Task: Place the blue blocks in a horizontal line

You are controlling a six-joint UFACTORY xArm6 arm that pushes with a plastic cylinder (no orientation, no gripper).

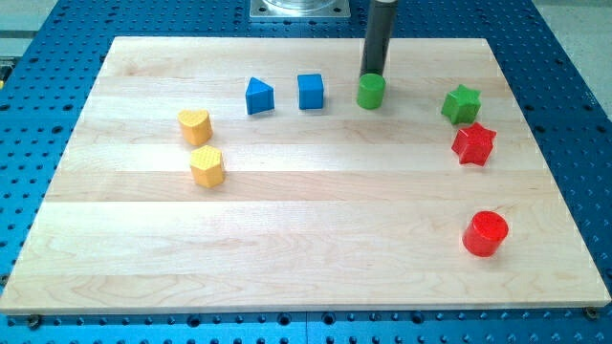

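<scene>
A blue triangular block [258,96] and a blue cube [310,92] sit side by side near the view's top, left of centre, a small gap between them. My tip [372,75] is at the view's top, right of the blue cube, just behind and touching or nearly touching a green cylinder [371,92]. The rod rises straight up out of the view.
A yellow heart block and a yellow hexagonal block lie at the left. A green star [461,103] and a red star [473,144] lie at the right, with a red cylinder [485,233] lower right. The wooden board [306,277] rests on a blue perforated table.
</scene>
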